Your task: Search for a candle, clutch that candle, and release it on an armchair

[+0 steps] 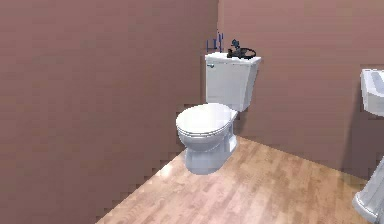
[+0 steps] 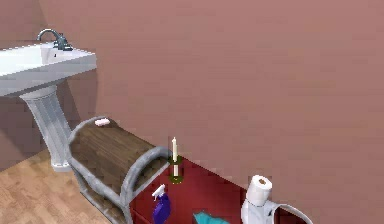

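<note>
A thin pale candle (image 2: pixel 174 150) stands upright in a small dark holder (image 2: pixel 176 178) on a dark red low shelf (image 2: pixel 215 190) in the arm side view, against the brown wall.
A white toilet (image 1: pixel 213 115) with small dark things on its tank (image 1: pixel 232 48) stands ahead in a corner. A white pedestal sink (image 2: pixel 45 70) shows at the arm side view's left and its edge (image 1: pixel 372 92) at the forward view's right. A domed wooden chest (image 2: pixel 112 160), a blue spray bottle (image 2: pixel 161 205), a teal cloth (image 2: pixel 210 217) and a paper roll (image 2: pixel 259 190) lie near the candle.
</note>
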Controlling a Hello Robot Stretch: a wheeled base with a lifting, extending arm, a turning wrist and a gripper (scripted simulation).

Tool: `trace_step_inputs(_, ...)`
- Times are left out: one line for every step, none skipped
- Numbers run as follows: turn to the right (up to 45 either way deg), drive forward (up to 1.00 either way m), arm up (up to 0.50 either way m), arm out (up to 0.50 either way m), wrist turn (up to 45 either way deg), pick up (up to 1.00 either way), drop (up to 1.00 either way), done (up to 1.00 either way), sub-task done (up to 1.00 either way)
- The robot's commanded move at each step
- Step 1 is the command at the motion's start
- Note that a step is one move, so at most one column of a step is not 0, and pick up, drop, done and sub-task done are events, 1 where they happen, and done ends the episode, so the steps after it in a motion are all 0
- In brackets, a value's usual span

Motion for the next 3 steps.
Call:
trace_step_inputs(0.0,0.00,0.50,0.00,0.0,0.00,0.00,0.00,0.00)
trace_step_inputs(0.0,0.00,0.04,0.00,0.0,0.00,0.00,0.00,0.00)
trace_step_inputs(0.0,0.00,0.00,0.50,0.0,0.00,0.00,0.00,0.00)
